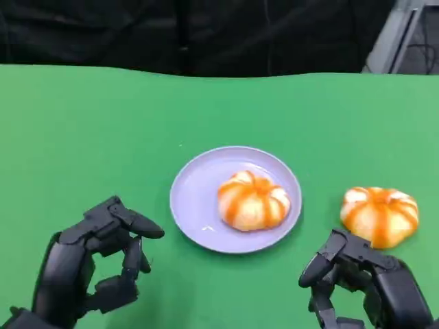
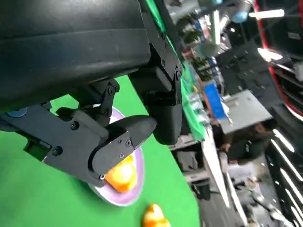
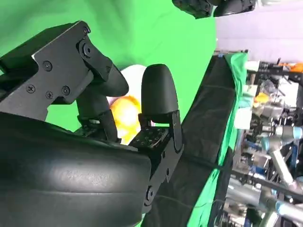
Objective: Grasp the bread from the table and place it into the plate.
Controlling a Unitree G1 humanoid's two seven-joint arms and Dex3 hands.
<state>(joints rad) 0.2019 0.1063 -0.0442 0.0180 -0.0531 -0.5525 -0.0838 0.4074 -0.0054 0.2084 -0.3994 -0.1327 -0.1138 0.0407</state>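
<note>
Looking down at the green table (image 1: pixel 82 137), you see one bread (image 1: pixel 253 200) resting in the lavender plate (image 1: pixel 199 199) and a second bread (image 1: pixel 380 214) on the cloth just right of it. Left hand (image 1: pixel 92 264), near left, is nearly closed and holds nothing. Right hand (image 1: pixel 360 281) sits just near of the second bread, fingers apart, holding nothing.

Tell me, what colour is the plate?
The plate is light purple, like lavender. The head view shows it best.
</note>
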